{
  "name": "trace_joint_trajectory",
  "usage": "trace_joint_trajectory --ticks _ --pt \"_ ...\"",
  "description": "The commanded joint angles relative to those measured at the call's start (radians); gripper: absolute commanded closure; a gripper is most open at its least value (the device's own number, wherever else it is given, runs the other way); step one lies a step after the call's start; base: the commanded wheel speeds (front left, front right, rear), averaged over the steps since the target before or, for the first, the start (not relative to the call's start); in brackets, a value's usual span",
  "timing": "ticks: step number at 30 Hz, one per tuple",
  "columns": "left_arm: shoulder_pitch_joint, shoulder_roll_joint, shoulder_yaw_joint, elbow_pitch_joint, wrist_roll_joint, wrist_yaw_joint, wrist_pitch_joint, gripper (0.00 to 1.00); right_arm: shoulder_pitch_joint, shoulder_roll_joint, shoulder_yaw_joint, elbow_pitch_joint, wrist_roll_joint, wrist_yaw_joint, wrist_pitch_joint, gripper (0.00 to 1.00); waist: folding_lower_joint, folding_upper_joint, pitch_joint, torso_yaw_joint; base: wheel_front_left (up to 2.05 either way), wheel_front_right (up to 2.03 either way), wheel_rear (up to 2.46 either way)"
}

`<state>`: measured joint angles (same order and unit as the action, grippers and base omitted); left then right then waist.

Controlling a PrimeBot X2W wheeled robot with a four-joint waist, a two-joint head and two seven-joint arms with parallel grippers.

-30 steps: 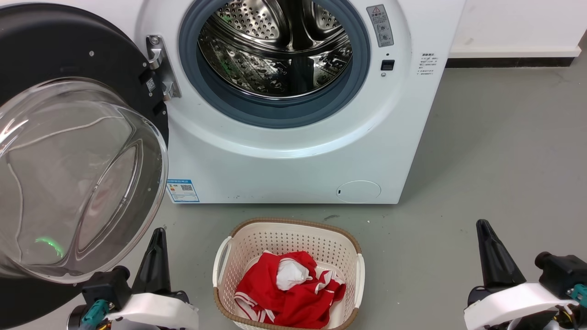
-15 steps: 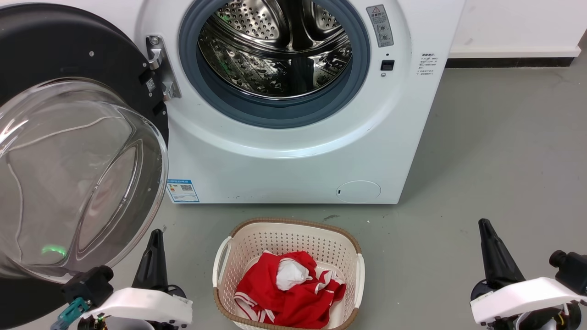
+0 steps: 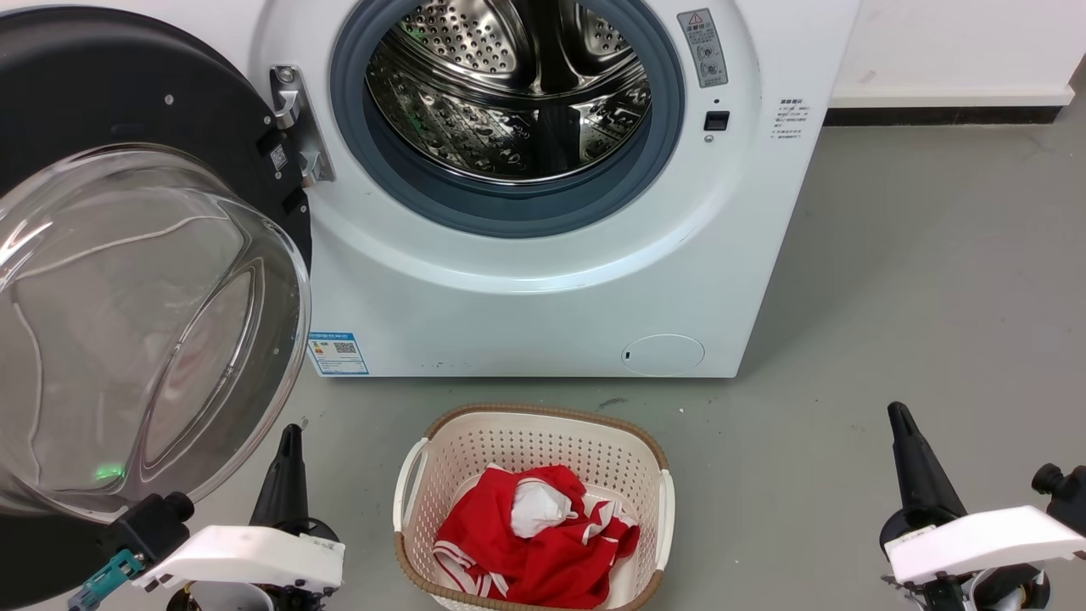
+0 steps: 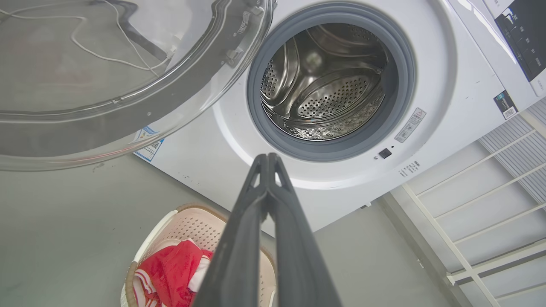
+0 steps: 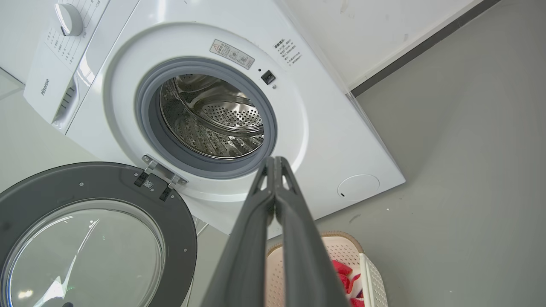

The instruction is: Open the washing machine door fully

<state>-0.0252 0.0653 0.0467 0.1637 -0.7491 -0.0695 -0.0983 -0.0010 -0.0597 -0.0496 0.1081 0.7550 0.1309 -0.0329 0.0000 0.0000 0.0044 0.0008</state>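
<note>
The white washing machine (image 3: pixel 543 305) stands ahead with its steel drum (image 3: pixel 509 85) exposed. Its big black washing machine door (image 3: pixel 127 110) with the bulging glass bowl (image 3: pixel 144 331) is swung wide to the left on its hinge (image 3: pixel 293 127). The door (image 5: pixel 89 238) lies at the lower left of the right wrist view and the door (image 4: pixel 128 76) crosses the top left of the left wrist view. My left gripper (image 3: pixel 288 434) is low at the left, just below the glass bowl, shut and empty. My right gripper (image 3: pixel 898 413) is low at the right, shut, holding nothing.
A white laundry basket (image 3: pixel 424 475) with a red and white garment (image 3: pixel 543 535) sits on the grey floor in front of the machine, between my arms. A white wall and dark skirting run behind at the right. A white rack (image 4: pixel 490 221) stands beside the machine.
Both arms have stayed about where they were. The door, the machine and the basket have stayed put.
</note>
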Motion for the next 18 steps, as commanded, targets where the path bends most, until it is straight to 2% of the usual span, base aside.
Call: trace_joint_trajectory --ticks 1,18 --pt "-0.029 0.002 0.008 -0.006 -0.044 -0.007 0.010 1.00 -0.032 -0.008 -0.003 -0.003 0.046 0.000 0.007 1.00 0.0000 0.0000 0.000 0.000 0.00 0.00 0.00" --pt "-0.045 -0.002 0.023 0.015 -0.250 -0.021 0.061 1.00 -0.053 -0.009 -0.012 0.032 0.256 0.000 0.036 1.00 0.0000 0.0000 0.000 0.000 0.00 0.00 0.00"
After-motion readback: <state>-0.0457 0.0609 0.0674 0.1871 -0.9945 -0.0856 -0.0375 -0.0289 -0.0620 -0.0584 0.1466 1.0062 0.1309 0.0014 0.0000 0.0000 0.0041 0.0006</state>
